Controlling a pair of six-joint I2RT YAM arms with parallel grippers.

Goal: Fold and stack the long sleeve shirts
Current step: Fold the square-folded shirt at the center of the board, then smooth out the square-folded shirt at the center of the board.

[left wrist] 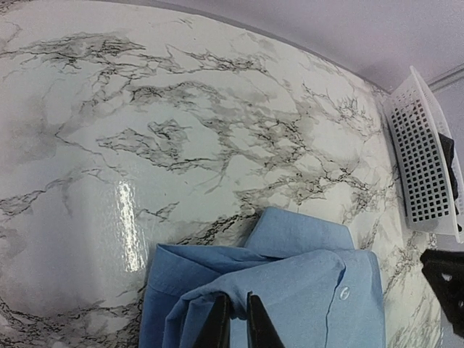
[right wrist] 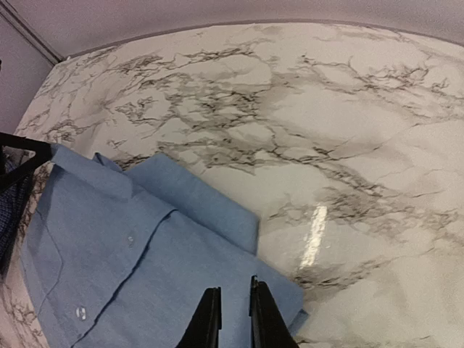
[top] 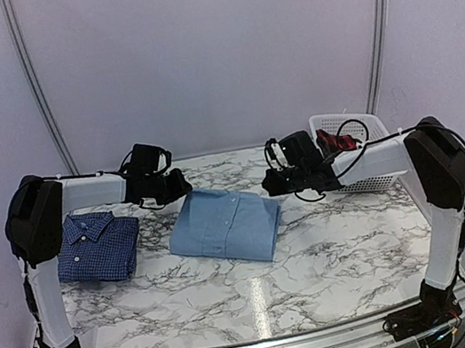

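Over marble table (top: 319,258), both arms stretch inward, low, left hand (left wrist: 233,322) pinching light blue shirt (top: 228,223), right hand (right wrist: 233,319) grip unclear.

pale shirt (left wrist: 304,290) cropped, basket (top: 376,181) contents perhaps cloth

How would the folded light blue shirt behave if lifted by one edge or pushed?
Probably floppy: the light blue shirt is thin cloth, buckling beside its collar. Lifted by one edge, its folds would likely open and sag. Pushed, it may bunch rather than slide on the glossy table.
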